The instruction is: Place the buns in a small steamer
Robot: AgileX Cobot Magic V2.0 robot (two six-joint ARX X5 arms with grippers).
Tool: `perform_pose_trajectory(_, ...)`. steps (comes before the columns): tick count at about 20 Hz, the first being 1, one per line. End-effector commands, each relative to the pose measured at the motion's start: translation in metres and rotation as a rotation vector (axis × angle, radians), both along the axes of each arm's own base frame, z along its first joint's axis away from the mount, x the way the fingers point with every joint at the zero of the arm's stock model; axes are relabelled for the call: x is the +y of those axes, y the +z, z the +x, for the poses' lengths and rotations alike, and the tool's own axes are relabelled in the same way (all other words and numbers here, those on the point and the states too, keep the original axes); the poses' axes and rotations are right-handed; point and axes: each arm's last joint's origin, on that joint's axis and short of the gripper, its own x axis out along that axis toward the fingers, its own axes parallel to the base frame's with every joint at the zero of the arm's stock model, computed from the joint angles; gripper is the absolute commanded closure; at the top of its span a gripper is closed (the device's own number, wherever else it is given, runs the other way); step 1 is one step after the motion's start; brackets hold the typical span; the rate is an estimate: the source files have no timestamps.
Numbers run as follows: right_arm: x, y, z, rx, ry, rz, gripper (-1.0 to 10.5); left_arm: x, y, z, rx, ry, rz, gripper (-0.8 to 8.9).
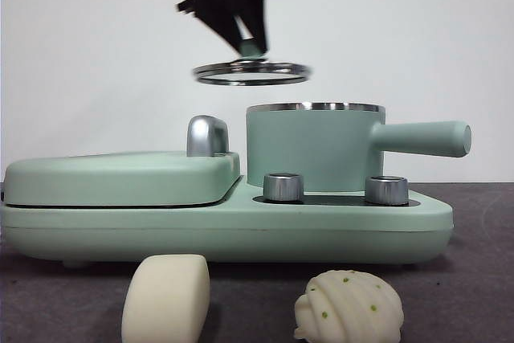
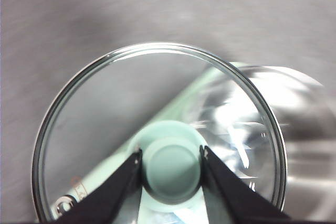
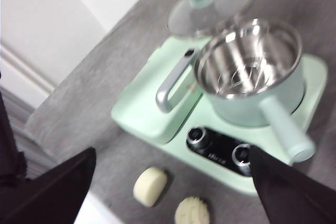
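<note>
The small steamer (image 1: pixel 313 146), a mint-green pot with a steel rim and stick handle, stands uncovered on its base; its steel inside (image 3: pixel 247 61) holds no bun. My left gripper (image 1: pixel 250 44) is shut on the green knob (image 2: pixel 172 169) of the glass lid (image 1: pixel 251 72), holding the lid in the air above and left of the pot. The smooth cream bun (image 1: pixel 166 299) and the ridged, green-specked bun (image 1: pixel 349 307) lie on the table in front of the appliance. My right gripper (image 3: pixel 168 182) is open, high above the buns (image 3: pixel 150 185).
The pot sits on a mint-green appliance (image 1: pixel 225 222) with two steel dials (image 1: pixel 283 186). Its flat grill lid (image 1: pixel 120 178) with a chrome handle (image 1: pixel 207 135) lies left of the pot. A white wall stands behind, and the table edge (image 3: pixel 73 124) runs along the grill side.
</note>
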Motion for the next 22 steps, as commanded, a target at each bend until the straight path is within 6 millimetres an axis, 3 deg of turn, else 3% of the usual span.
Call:
perform_pose_trajectory(1,0.007,0.0,0.013,0.066,0.042,0.01,4.8,0.019,0.013,0.008,-0.049,0.05,-0.029,7.66)
perform_pose_trajectory(5,0.036,-0.012,0.044,0.208,0.146,-0.014,4.8,0.056,0.013,0.024,-0.051,0.141,-0.027,7.66)
perform_pose_trajectory(9,0.096,-0.03,0.064,0.299,0.23,-0.092,4.8,0.086,0.013,0.035,-0.05,0.213,-0.024,7.66)
perform_pose_trajectory(16,0.202,-0.058,0.071,0.403,0.246,-0.346,4.8,0.117,0.013,0.043,-0.046,0.285,-0.02,7.66)
perform_pose_trajectory(22,0.254,-0.097,0.073,0.508,0.251,-0.55,4.8,0.13,0.013,0.046,-0.045,0.316,-0.02,7.65)
